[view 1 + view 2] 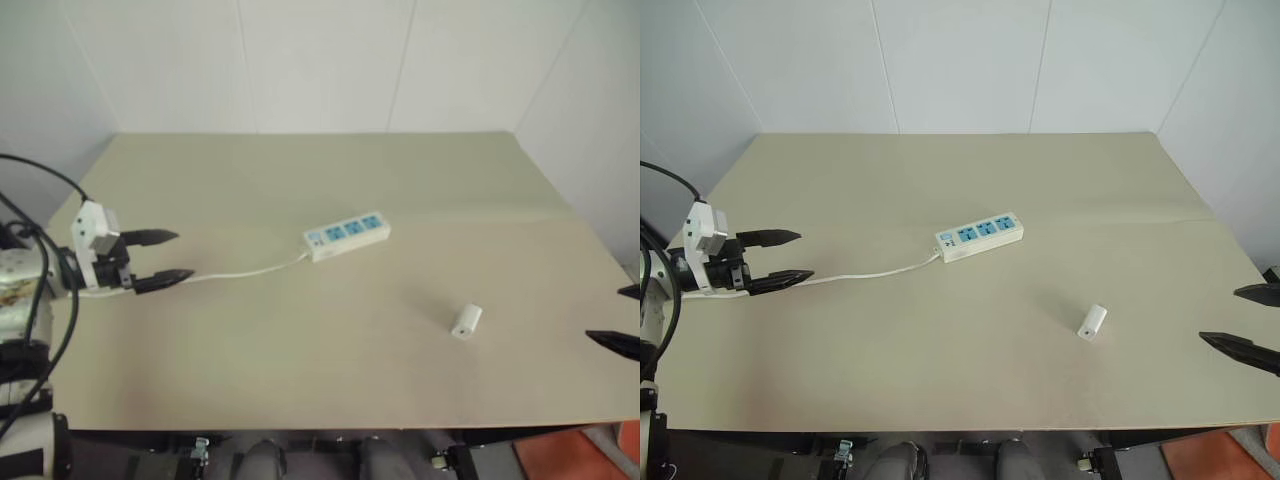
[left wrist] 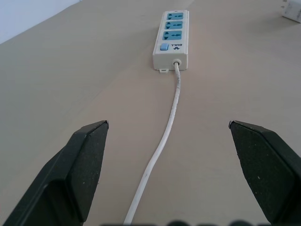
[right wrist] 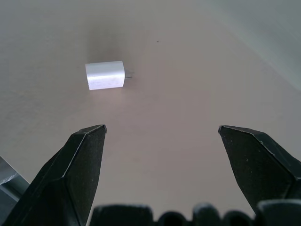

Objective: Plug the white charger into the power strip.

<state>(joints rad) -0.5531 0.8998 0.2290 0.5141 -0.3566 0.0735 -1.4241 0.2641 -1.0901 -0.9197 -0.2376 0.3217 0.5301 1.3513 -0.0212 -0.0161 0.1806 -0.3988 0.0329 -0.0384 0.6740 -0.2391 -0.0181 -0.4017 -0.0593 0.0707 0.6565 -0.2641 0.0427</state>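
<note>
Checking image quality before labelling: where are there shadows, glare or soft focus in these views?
Right wrist view: the white charger is brightly lit and a bit washed out, with a soft shadow behind it on the table. Left wrist view: the power strip is sharp, its cord casting only a thin shadow. Eye views: even, diffuse light, no glare.

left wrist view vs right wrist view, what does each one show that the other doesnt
The left wrist view alone gives the power strip, seen end-on with its blue socket faces, and its white cord running back between the open left gripper. The right wrist view alone gives the right gripper, also open, with the white charger, only partly seen in the left wrist view, lying on its side ahead of it, untouched. Both share the bare tan table.
</note>
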